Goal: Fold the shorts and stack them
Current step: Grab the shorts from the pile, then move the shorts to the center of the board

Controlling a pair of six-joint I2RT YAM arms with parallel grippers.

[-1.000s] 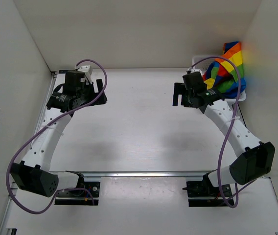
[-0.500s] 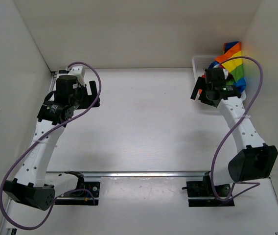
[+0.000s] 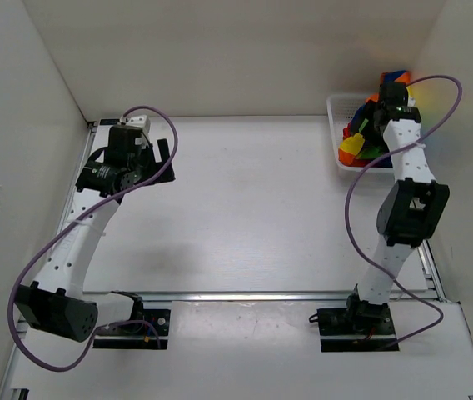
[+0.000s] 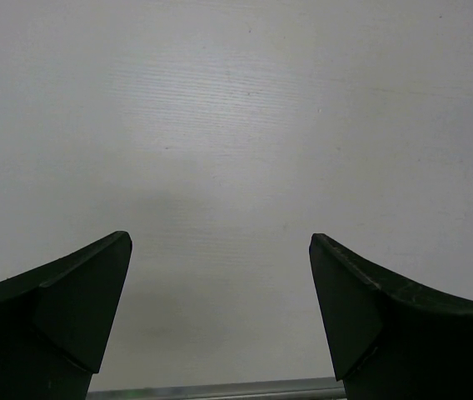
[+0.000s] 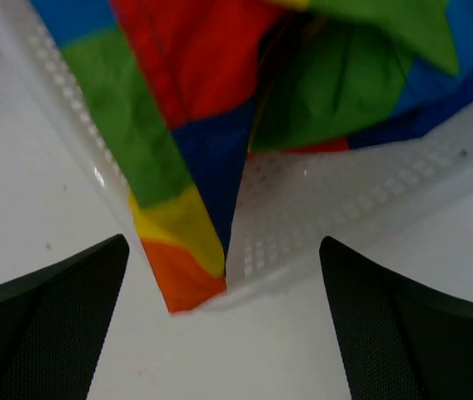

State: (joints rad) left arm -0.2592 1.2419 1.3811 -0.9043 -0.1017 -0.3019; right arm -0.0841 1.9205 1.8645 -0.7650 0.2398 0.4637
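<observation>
Loosely bunched, the soft, light shorts (image 5: 195,67) sit in the basket (image 5: 320,200) at the far right corner of the bench (image 3: 245,192); the right hand (image 5: 224,246) hangs spread above a draped corner, probably the easiest hold; the left hand (image 4: 220,242) is spread, empty.

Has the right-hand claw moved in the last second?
Yes. The right gripper swung rightward and farther back: it was left of the white basket, and now hangs open over it, above the shorts.
</observation>
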